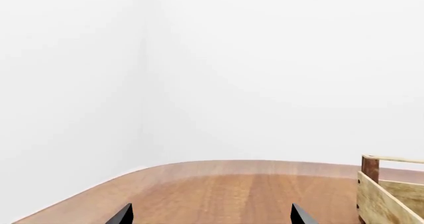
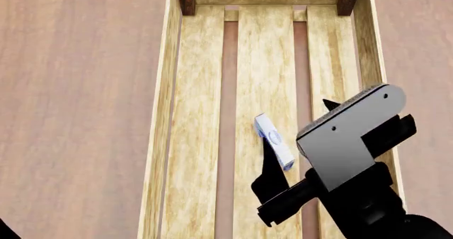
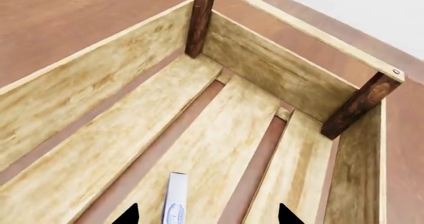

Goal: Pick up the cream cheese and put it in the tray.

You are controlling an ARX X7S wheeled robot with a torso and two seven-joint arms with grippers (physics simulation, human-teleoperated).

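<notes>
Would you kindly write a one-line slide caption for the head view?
Right gripper open over the tray, cream cheese on edge on a slat below it.

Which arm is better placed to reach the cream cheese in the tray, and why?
Right. Its hand hangs over the tray with the cream cheese already lying in the tray below it; the left hand faces bare table beside the tray.

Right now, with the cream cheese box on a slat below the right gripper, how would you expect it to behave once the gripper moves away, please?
The cream cheese looks like a thin, flat box standing on edge, already at rest on the slat, so it will probably stay as it is. Its straight edges suggest it is stiff, and probably light. Being narrow, it might catch in a gap between the tray slats if nudged. The right gripper appears open above it.
</notes>
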